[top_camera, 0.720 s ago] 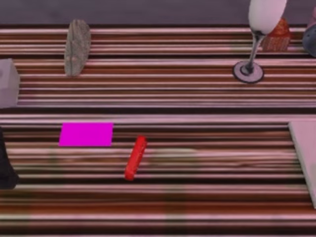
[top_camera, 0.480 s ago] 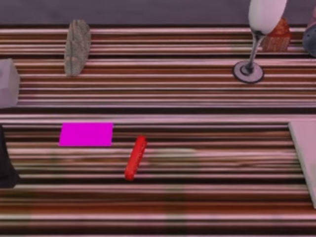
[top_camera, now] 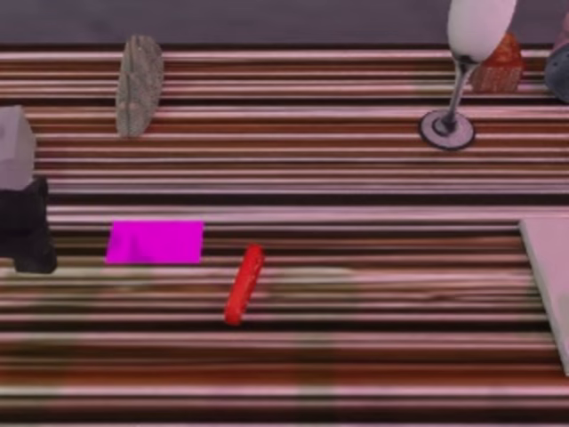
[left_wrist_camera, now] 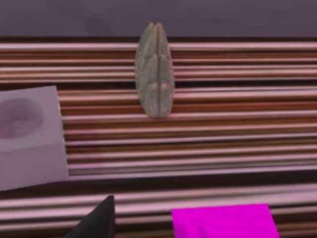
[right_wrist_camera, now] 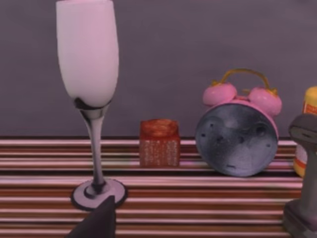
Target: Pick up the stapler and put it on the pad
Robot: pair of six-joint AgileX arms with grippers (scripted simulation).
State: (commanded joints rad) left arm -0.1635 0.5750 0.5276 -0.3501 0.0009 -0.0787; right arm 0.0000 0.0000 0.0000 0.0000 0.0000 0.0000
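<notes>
The stapler (top_camera: 244, 285), a slim glossy red bar, lies at a slant on the striped table, just right of and nearer than the pad. The pad (top_camera: 156, 242) (left_wrist_camera: 223, 222) is a flat magenta rectangle with nothing on it. My left gripper (top_camera: 28, 233) is a dark shape at the table's left edge, level with the pad and left of it, well apart from the stapler. Only one dark fingertip (left_wrist_camera: 101, 218) of it shows in the left wrist view, open and holding nothing. My right gripper is outside the top view; one fingertip (right_wrist_camera: 101, 218) points at the far right objects.
A grey ribbed oval (top_camera: 140, 84) stands at the back left, and a grey block (top_camera: 13, 147) sits just behind my left gripper. At the back right are a wine glass (top_camera: 462, 89), a red-brown cube (right_wrist_camera: 159, 143) and a pink alarm clock (right_wrist_camera: 237, 139). A pale slab (top_camera: 547, 276) lies at the right edge.
My left arm has moved away from the table's near left edge toward the back, now level with the pad. The stapler and pad have not moved.
</notes>
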